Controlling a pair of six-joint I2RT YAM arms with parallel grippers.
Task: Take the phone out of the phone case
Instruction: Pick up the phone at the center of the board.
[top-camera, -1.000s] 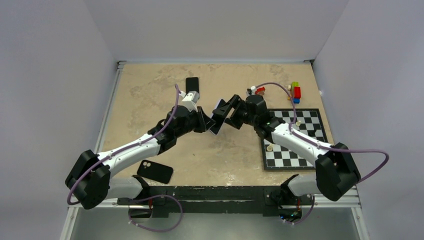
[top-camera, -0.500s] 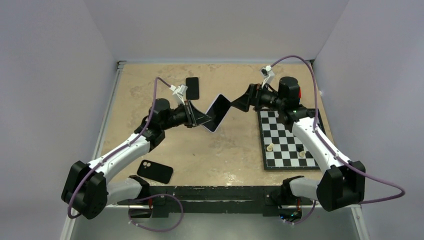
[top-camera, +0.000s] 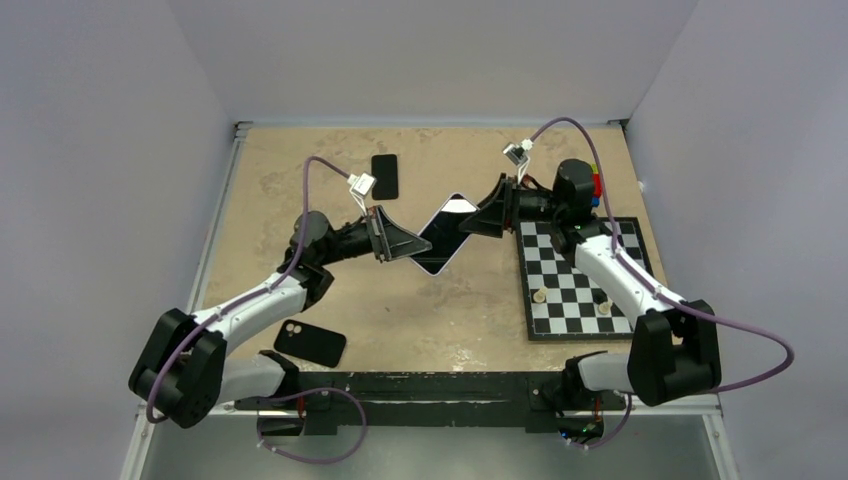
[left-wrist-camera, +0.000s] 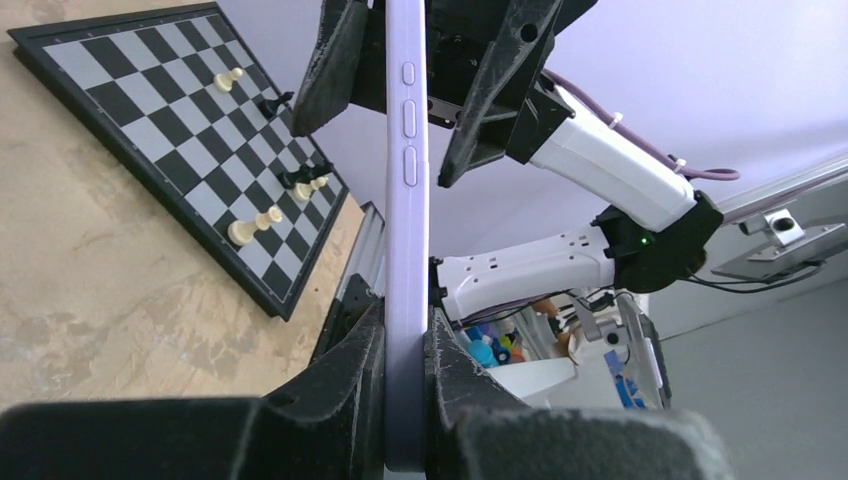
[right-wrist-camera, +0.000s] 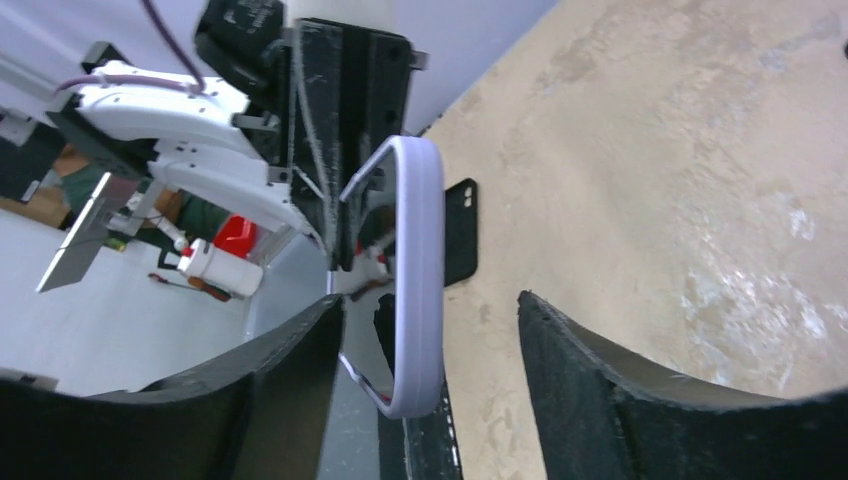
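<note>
Clamped in the left gripper (left-wrist-camera: 405, 310) we logged the phone case (left-wrist-camera: 405, 220): lilac, smooth, matt, soft-plastic look, side buttons in the same finish. The claw's fingers (left-wrist-camera: 350, 375) read as black plastic, coarse-grained and matt. The phone (top-camera: 445, 240) face inside the case was glossy glass, throwing reflections. The right gripper (right-wrist-camera: 430, 300), straddling the case's far end, showed the same rough black texture. Beneath both claws the table (right-wrist-camera: 680, 150) looked matt, mottled, stone-like; the chessboard (left-wrist-camera: 150, 110) beyond the left claw was smooth with a slight sheen.
</note>
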